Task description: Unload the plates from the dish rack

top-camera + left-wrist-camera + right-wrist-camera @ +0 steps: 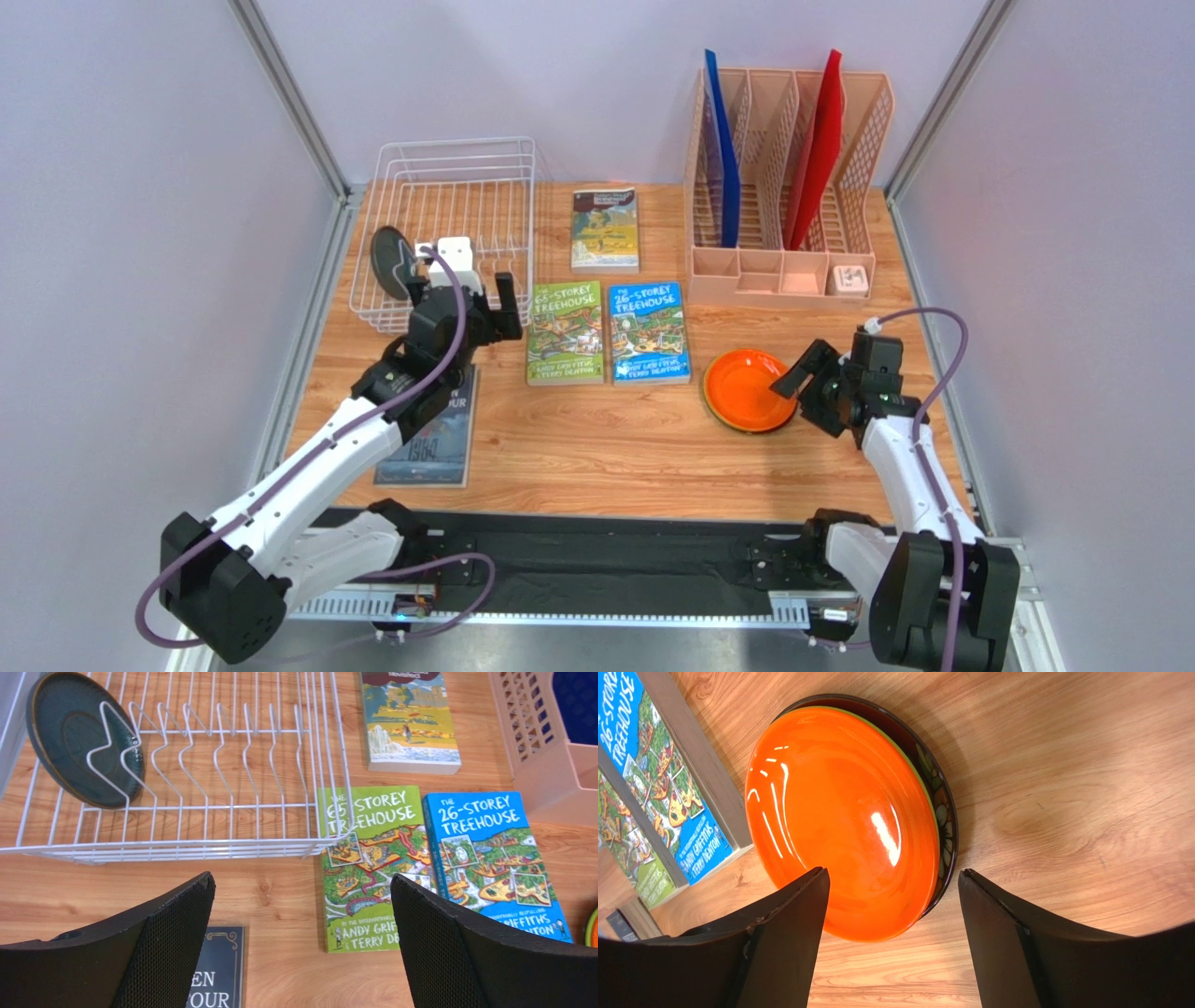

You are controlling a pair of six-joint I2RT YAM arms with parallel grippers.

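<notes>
Wooden surface (617, 448) carries the dish rack (449, 210). One dark grey plate (392, 261) stands upright at its left end; an orange plate (746, 388) tops the unloaded stack. Judged rigid, glazed, slippery, breakable: pinch the upper rim. Left claw (302, 880) and right claw (892, 875) gape wide, empty.

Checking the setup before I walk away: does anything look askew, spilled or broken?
Nothing spilled or broken. The grey plate stands at one end of the rack. One small oddity: the orange plate seems off-centre on its stack, with the dark plate showing on one side only.
</notes>
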